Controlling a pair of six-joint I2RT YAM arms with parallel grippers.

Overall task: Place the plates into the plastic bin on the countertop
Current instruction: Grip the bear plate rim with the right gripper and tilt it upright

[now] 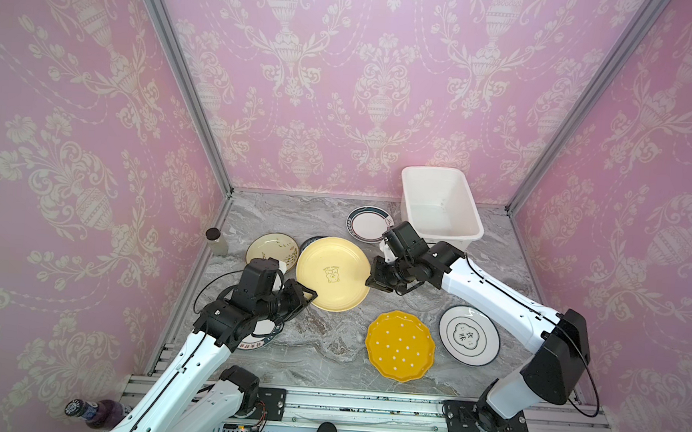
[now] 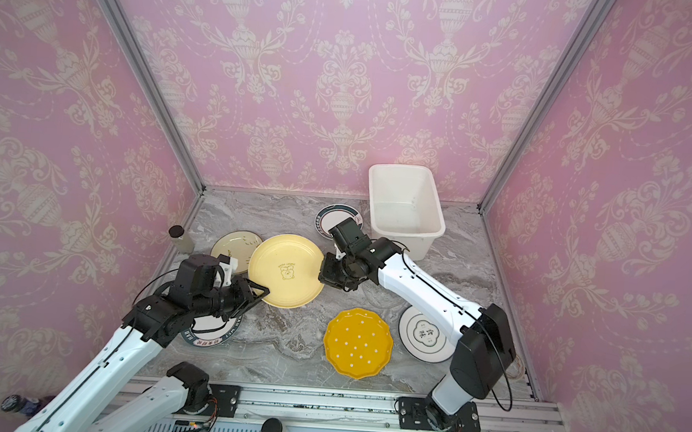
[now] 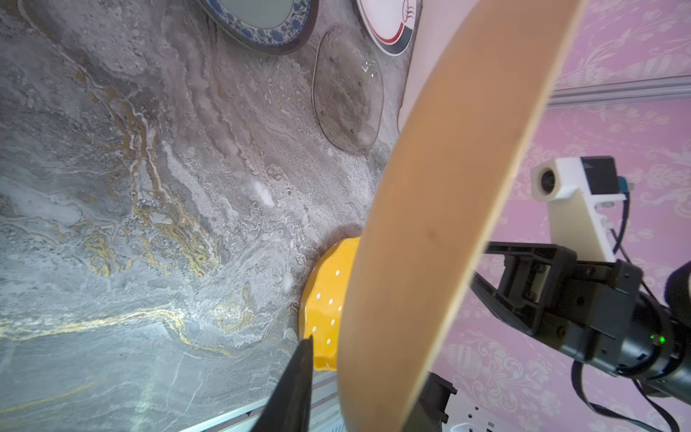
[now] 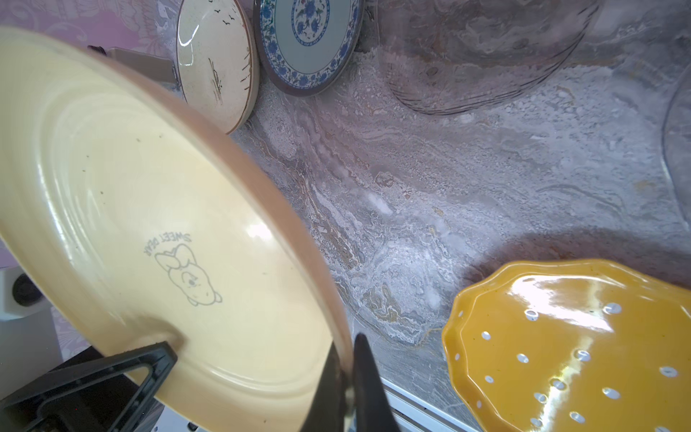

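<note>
Your right gripper (image 1: 371,283) pinches the round pale yellow bear-print plate (image 1: 332,272), held mid-frame off the grey marble countertop (image 1: 326,349). The left gripper (image 1: 309,296) straddles the opposite rim; I can't tell if it's clamped. Keep the plate level and carry it to the empty white plastic bin (image 1: 433,190), upper right. I count at least eight plates and one bin.

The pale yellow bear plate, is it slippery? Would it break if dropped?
Probably slippery: the pale yellow plate shows glossy glare, and the fingers of the right gripper pinch only its thin rim. Likely stiff: held by the edge, it doesn't sag. It looks ceramic, so a fall onto the countertop might crack it.
</note>
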